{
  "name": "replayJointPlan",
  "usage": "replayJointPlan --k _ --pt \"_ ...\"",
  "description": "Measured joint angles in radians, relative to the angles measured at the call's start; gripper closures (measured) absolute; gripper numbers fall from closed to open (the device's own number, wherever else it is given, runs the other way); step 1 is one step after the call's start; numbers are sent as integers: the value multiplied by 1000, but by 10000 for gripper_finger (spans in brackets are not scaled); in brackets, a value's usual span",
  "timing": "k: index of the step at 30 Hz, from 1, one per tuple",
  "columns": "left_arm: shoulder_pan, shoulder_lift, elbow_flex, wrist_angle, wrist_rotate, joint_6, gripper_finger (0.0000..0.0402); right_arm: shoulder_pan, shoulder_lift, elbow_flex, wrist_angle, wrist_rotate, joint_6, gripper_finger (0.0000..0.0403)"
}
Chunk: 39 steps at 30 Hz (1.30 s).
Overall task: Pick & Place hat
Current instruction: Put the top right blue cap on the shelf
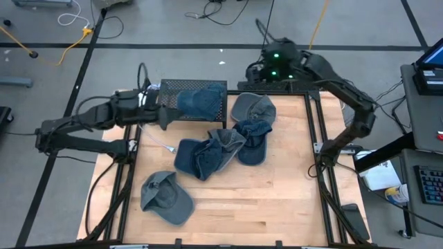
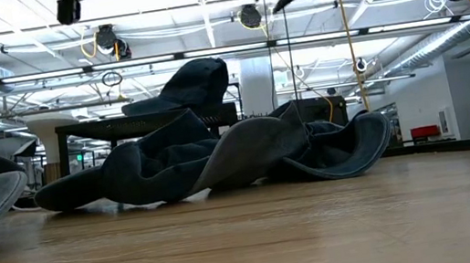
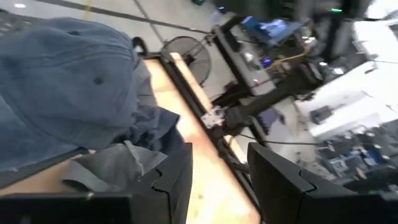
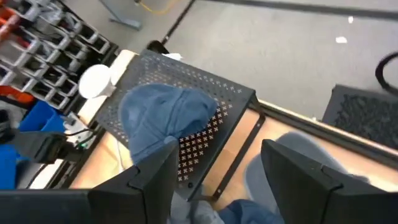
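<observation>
Blue hat (image 1: 201, 101) was seen resting on the perforated rack (image 1: 173, 93).
Left hand (image 1: 166, 116) was held released beside it; right hand (image 4: 214, 180) released, far side.

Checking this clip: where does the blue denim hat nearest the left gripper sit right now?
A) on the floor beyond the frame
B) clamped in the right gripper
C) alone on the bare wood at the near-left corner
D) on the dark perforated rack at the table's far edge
D: in the high view the blue denim hat lies on top of the dark perforated rack, with the left gripper beside the rack, its fingers open and empty.
</observation>
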Motion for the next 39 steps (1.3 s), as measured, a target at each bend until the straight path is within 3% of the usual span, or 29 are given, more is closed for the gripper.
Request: replayJointPlan --k 11,24,29,35,39 --pt "100 333 402 -395 -60 53 243 0 -157 0 1 -3 -61 179" --pt "199 674 849 -517 -159 144 244 0 -241 0 -24 -4 -250 179" --pt "199 810 1039 -590 -202 179 272 0 -253 0 -70 -18 -290 179" --pt "198 931 1163 -610 -158 246 322 0 -253 0 -100 -83 -306 179" --pt "200 975 1173 -626 -79 271 327 1 -253 0 -105 -82 -347 179"
